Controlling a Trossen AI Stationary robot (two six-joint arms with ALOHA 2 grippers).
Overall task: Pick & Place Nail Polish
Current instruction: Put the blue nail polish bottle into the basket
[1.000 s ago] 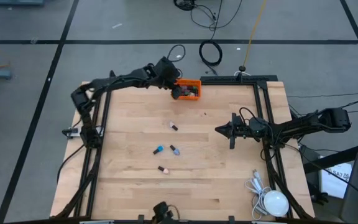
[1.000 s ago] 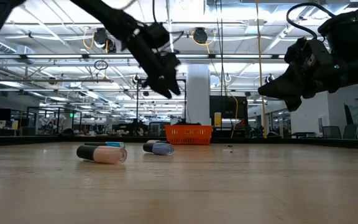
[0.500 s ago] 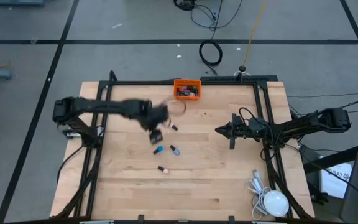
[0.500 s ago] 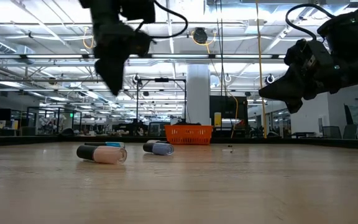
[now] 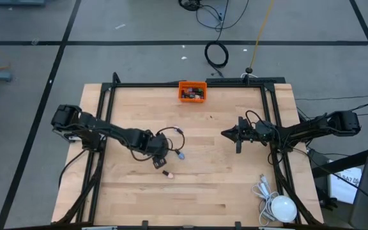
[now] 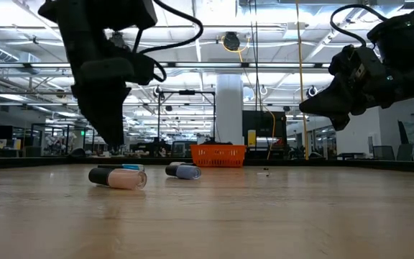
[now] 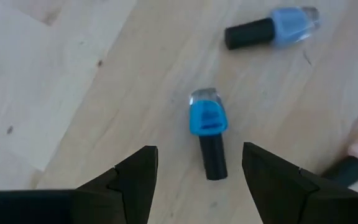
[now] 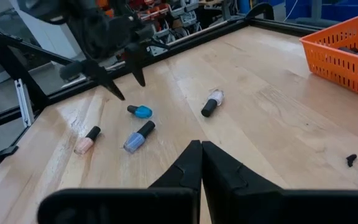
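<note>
The left gripper's [image 7: 196,171] fingers [image 7: 137,177] stand apart, empty, above the table [image 5: 222,185]; a bright blue bottle [image 7: 208,126] lies just ahead between them, untouched. A pale blue bottle [image 7: 272,30] lies farther ahead, a peach bottle [image 8: 86,141] to one side. The right gripper [image 8: 199,149] hangs with fingers pressed together, well apart, the orange bin [image 5: 192,91] far beyond.
</note>
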